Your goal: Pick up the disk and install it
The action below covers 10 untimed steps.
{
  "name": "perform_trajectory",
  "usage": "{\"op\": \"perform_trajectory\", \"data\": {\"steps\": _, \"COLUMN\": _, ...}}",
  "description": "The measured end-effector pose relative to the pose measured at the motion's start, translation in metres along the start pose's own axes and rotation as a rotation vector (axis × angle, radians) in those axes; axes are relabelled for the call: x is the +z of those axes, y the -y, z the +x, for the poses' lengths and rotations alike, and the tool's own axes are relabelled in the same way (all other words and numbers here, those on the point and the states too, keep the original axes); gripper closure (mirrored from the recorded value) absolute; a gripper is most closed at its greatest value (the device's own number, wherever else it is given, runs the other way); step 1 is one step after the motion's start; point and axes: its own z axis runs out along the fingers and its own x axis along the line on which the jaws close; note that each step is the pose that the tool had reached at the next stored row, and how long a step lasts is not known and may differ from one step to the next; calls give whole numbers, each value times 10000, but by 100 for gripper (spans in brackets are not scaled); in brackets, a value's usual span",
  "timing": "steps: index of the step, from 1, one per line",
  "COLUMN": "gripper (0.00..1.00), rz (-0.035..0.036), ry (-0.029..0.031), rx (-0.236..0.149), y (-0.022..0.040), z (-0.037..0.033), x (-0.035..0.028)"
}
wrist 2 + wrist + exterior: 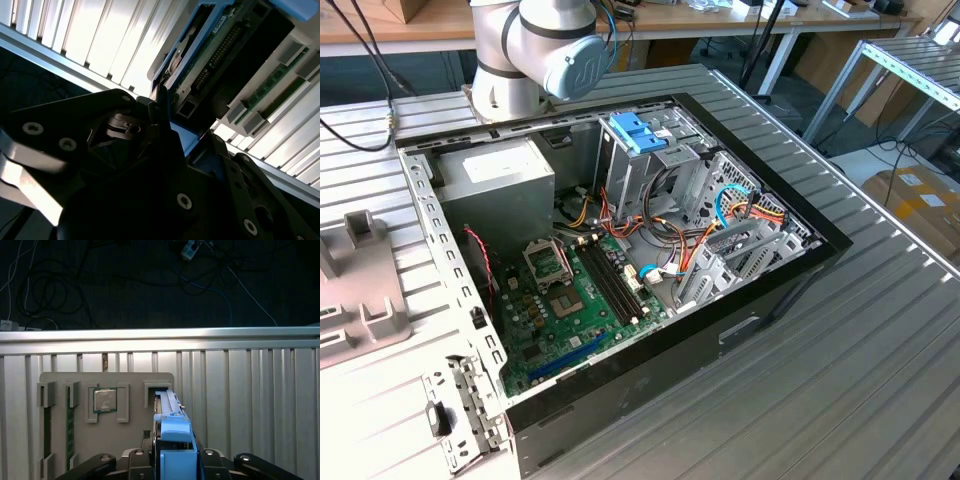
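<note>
**Pick-up step: disk gripped at its blue end, already out of the tray.**

The disk (172,437) hangs from the gripper above the grey holder tray (125,435). Blue rails run along its sides, and its circuit-board face shows in the second wrist view. The gripper (176,460) has its jaws drawn in narrow, one on each side of the blue end tab. They look pressed onto it, with nothing else in hold. The tray lies on the ribbed table (250,415), at the exterior view's left of the open computer case (790,270) and apart from it. Judgement: grasp made, disk lifted clear of the tray, install untouched. The disk is already clear of the slot; next it has to be carried to the case.
</note>
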Motion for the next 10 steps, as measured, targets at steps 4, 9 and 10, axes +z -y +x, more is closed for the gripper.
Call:
{"op": "perform_trajectory", "data": {"steps": 4, "gripper": 63, "rz": -1, "ry": 0, "rx": 0, "y": -1, "z": -1, "x": -15}}
{"op": "perform_trajectory", "data": {"steps": 9, "gripper": 63, "rz": 2, "ry": 5, "rx": -1, "y": -1, "z": -2, "x": -36}}
{"op": "perform_trajectory", "data": {"steps": 10, "gripper": 63, "rz": -1, "ry": 5, "rx": -1, "y": -1, "z": -2, "x": -41}}
